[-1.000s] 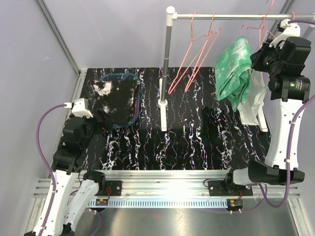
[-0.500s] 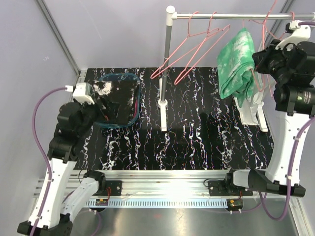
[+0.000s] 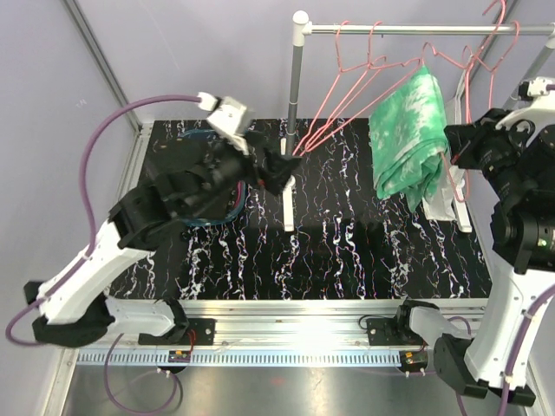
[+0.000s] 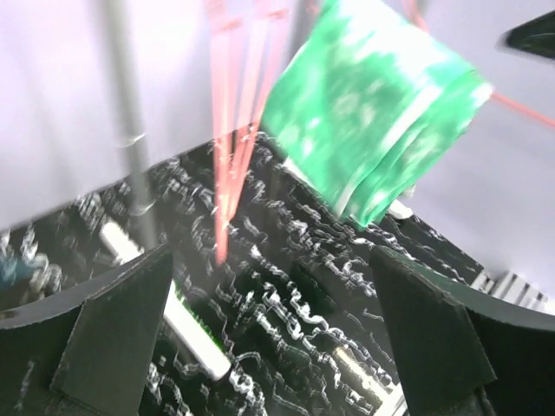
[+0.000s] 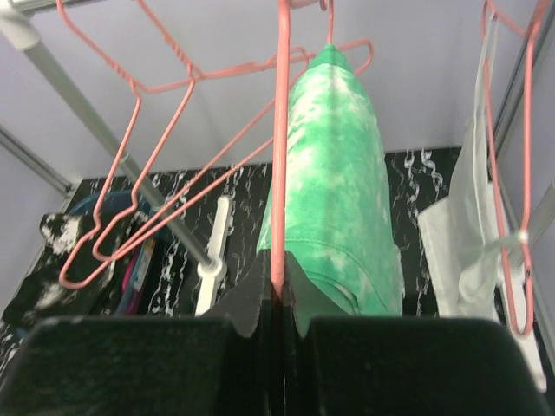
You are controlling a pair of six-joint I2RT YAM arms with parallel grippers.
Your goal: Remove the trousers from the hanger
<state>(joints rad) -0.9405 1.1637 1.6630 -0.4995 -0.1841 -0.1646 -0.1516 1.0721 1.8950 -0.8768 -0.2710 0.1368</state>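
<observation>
left pincer [image 4: 270,260] raised, agape; right pincer [image 5: 278,290] clamps pink hanger [image 5: 280,130].

Three cams: one overhead, two wrist-mounted
Top looks down from behind the bench's [image 3: 347,251] near edge; both wrist cams face the green trousers [image 3: 403,130], right one closer, from about their level.

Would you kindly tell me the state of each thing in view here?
Green-and-white trousers, hanging draped from the held hanger.
Right hand, shut on pink hanger wire.
Left hand, open, empty.
Two bare pink hangers, hanging, tilted.
Black speckled trousers, off the hangers, lying crumpled.
</observation>
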